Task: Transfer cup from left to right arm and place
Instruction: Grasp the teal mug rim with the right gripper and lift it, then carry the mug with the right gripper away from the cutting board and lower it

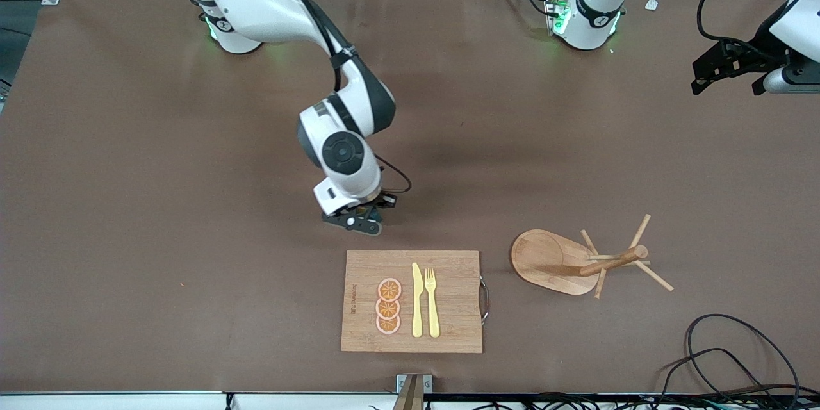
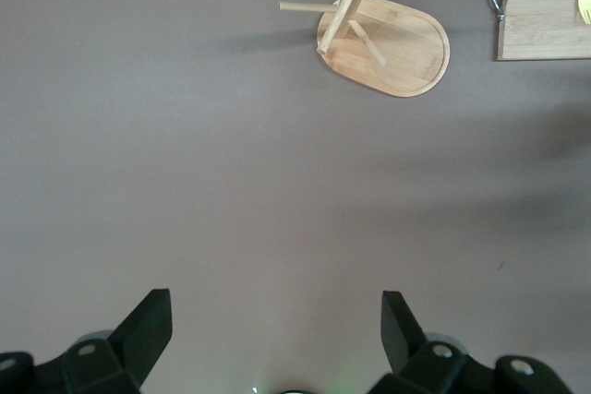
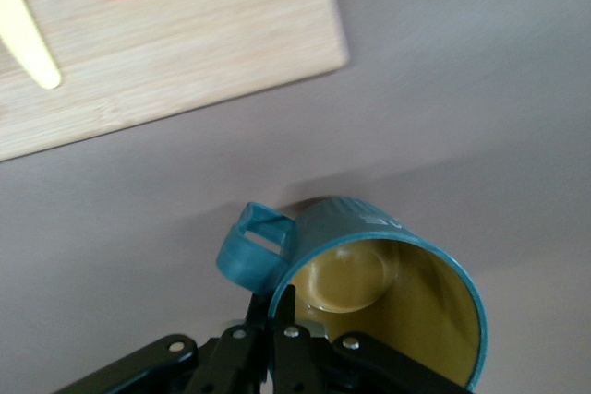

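The cup [image 3: 388, 265] is a dark teal ribbed mug with a tan-yellow inside and a loop handle [image 3: 257, 246]. My right gripper [image 3: 284, 309] is shut on its rim next to the handle, one finger inside and one outside. In the front view the right gripper [image 1: 359, 219] hangs low over the bare table beside the cutting board [image 1: 448, 327], and the wrist hides the cup. My left gripper [image 1: 724, 67] is open and empty, held high over the left arm's end of the table. Its fingers [image 2: 148, 325] stand wide apart in the left wrist view.
The wooden cutting board carries three orange slices [image 1: 388, 306], a yellow knife [image 1: 417, 301] and a fork [image 1: 432, 304]. A wooden mug tree [image 1: 589, 262] stands beside it toward the left arm's end. Black cables [image 1: 737, 359] lie near the front corner.
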Motion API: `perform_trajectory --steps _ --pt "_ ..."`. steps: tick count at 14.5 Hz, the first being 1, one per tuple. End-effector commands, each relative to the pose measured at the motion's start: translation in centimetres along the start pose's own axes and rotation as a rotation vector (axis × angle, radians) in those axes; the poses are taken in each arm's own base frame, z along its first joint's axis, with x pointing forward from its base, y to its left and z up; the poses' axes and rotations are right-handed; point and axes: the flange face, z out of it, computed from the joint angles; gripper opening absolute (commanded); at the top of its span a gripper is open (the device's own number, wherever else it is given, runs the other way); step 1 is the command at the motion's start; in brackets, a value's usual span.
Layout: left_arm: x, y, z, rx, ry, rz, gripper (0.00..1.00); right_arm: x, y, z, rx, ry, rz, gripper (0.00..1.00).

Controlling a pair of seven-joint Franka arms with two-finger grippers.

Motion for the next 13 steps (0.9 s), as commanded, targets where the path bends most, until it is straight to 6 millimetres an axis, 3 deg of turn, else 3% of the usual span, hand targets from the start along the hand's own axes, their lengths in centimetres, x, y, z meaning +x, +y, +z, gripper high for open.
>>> perform_trajectory --steps 1,5,9,13 --pt "0.5 0.1 -0.4 0.011 -0.003 0.016 1.0 3.7 6.6 -6.5 0.015 -0.035 -0.174 0.01" --pt "0.4 0.4 -0.2 0.013 -0.015 0.021 1.0 8.1 16.5 -11.4 0.037 -0.083 -0.561 0.02" --pt "0.4 0.7 -0.6 0.012 -0.027 0.016 1.0 12.4 25.5 -12.3 0.075 -0.07 -0.894 0.04" --pt "1.7 0.5 -1.0 0.016 -0.094 0.008 1.0 14.8 31.1 -11.9 0.069 -0.046 -1.135 0.04"
